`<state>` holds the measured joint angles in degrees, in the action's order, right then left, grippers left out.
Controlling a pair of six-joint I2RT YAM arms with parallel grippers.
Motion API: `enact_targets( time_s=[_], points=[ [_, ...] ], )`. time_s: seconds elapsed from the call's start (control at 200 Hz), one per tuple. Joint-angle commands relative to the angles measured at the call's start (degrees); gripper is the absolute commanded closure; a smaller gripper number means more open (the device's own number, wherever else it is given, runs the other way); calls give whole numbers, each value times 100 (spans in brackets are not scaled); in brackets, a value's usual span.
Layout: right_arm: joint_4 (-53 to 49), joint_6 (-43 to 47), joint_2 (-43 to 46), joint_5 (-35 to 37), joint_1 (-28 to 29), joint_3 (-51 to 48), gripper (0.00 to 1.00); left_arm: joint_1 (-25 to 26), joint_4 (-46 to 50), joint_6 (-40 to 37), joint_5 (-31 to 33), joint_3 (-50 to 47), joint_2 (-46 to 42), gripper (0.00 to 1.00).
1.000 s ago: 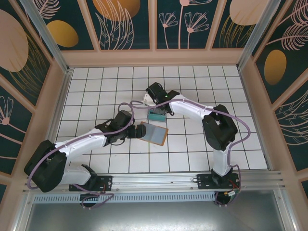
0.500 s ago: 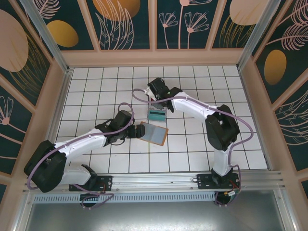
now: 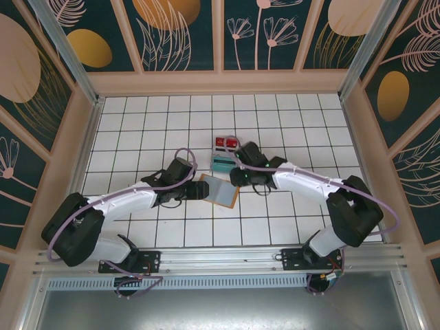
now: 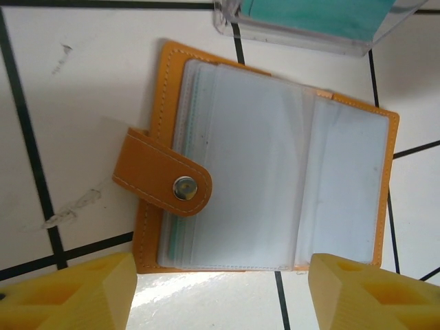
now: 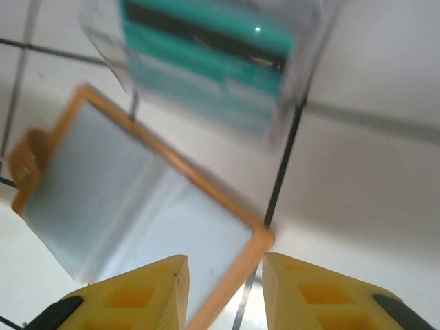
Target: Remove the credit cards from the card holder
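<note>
Pinning step, apparently: left gripper (image 4: 221,275), spread, is straddling the card holder (image 4: 275,172); right gripper (image 5: 225,278), narrowly parted, must next reach its sleeves (image 4: 240,213).

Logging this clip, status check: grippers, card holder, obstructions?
Left gripper open, at edge of card holder. Right gripper part open above its corner. Holder lies open flat. Teal card beside it; nothing blocking.

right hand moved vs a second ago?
Yes. The right hand has pulled back toward the arm bases: from the teal card's far side to its near side, by the card holder, uncovering the red card.
</note>
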<state>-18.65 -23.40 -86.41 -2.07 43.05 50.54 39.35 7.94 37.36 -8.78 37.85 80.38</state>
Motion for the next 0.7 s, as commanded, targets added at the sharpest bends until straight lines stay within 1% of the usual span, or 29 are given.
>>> enact_targets(
  time_s=[0.0, 0.055, 0.165, 0.245, 0.285, 0.325, 0.405, 0.515, 0.696],
  points=[
    [861, -1418, 256, -524, 63, -592, 67, 1, -127, -149, -226, 209, 181, 33],
    [1074, -1650, 236, -648, 86, -840, 67, -6, -125, -172, -239, 240, 247, 33],
    [1337, -1888, 57, -679, 153, -1112, 68, 1, -168, -203, -307, 291, 355, 33],
    [1458, -1929, -123, -672, 160, -1155, 73, -3, -203, -225, -350, 321, 439, 33],
    [1527, -1923, -213, -673, 160, -1141, 74, -1, -206, -229, -353, 341, 484, 33],
    [1571, -1905, -304, -655, 160, -1107, 77, -2, -204, -230, -344, 341, 530, 33],
    [1551, -1831, -490, -625, 160, -982, 80, -5, -162, -230, -265, 354, 596, 34],
    [1508, -1749, -678, -602, 160, -858, 81, -6, -133, -247, -195, 332, 695, 34],
    [1562, -1745, -730, -628, 165, -888, 81, 0, -278, -238, -320, 285, 734, 34]
  ],
)
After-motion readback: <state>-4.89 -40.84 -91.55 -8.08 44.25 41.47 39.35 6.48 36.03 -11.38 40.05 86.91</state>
